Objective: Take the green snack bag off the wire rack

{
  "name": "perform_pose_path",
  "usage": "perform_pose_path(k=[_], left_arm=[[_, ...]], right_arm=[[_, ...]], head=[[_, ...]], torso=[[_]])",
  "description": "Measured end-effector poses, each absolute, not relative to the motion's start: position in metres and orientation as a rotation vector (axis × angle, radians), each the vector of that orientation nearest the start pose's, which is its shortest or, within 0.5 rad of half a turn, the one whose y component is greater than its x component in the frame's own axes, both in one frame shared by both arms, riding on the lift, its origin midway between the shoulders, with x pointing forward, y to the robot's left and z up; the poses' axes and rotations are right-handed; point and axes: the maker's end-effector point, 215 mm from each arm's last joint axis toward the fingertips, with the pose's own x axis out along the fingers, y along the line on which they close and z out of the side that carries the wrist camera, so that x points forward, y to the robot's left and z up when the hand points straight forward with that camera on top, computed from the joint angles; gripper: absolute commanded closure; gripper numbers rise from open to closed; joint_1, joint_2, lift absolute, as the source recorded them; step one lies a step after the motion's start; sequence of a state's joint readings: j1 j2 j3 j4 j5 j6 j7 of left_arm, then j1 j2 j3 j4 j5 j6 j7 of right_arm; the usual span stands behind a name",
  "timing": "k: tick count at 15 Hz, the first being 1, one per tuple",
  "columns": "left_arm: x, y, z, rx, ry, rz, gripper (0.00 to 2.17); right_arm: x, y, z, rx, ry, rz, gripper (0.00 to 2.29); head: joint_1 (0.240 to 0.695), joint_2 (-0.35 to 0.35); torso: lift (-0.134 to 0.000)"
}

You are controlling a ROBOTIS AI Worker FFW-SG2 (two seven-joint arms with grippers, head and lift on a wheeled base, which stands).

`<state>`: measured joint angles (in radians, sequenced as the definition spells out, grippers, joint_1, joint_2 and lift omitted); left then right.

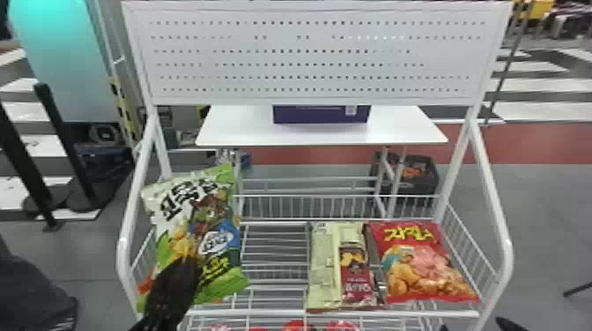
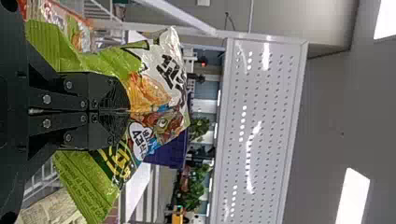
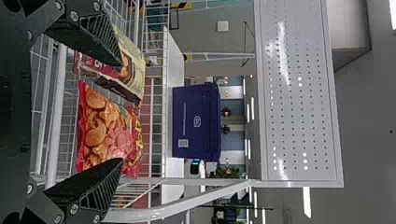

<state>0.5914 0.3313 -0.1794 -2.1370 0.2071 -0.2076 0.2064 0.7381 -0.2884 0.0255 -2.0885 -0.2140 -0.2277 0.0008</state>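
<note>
The green snack bag is held tilted over the left part of the wire rack. My left gripper is closed on the bag's lower middle. In the left wrist view, the fingers of this gripper press together against the green bag, whose printed front rises beyond them. Whether its lower edge touches the rack, I cannot tell. At the rack's front right corner is my right gripper; in the right wrist view this gripper stands open with nothing between its fingers.
A cream and dark-red bag and a red snack bag lie on the rack's right half. An orange-red package shows behind the green bag. A purple box stands on the white shelf behind, below a perforated panel.
</note>
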Motion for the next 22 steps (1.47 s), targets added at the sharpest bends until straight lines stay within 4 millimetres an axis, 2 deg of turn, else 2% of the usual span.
perform_pose_path(k=[2, 7, 10, 22], left_arm=[[0.393, 0.209, -0.281, -0.075, -0.139, -0.088, 1.66], [0.362, 0.231, -0.285, -0.057, -0.165, -0.056, 1.66], [0.348, 0.239, -0.287, -0.056, -0.169, -0.047, 1.66], [0.340, 0.235, -0.301, -0.031, -0.116, -0.069, 1.66]], right_arm=[[0.370, -0.230, -0.344, 0.012, 0.015, 0.165, 0.17], [0.369, -0.229, -0.345, 0.013, 0.017, 0.168, 0.17], [0.368, -0.224, -0.345, 0.013, 0.018, 0.175, 0.17], [0.362, -0.220, -0.341, 0.015, 0.008, 0.185, 0.17]], head=[[0.499, 0.000], [0.499, 0.000], [0.499, 0.000], [0.499, 0.000]], torso=[[0.000], [0.000], [0.000], [0.000]])
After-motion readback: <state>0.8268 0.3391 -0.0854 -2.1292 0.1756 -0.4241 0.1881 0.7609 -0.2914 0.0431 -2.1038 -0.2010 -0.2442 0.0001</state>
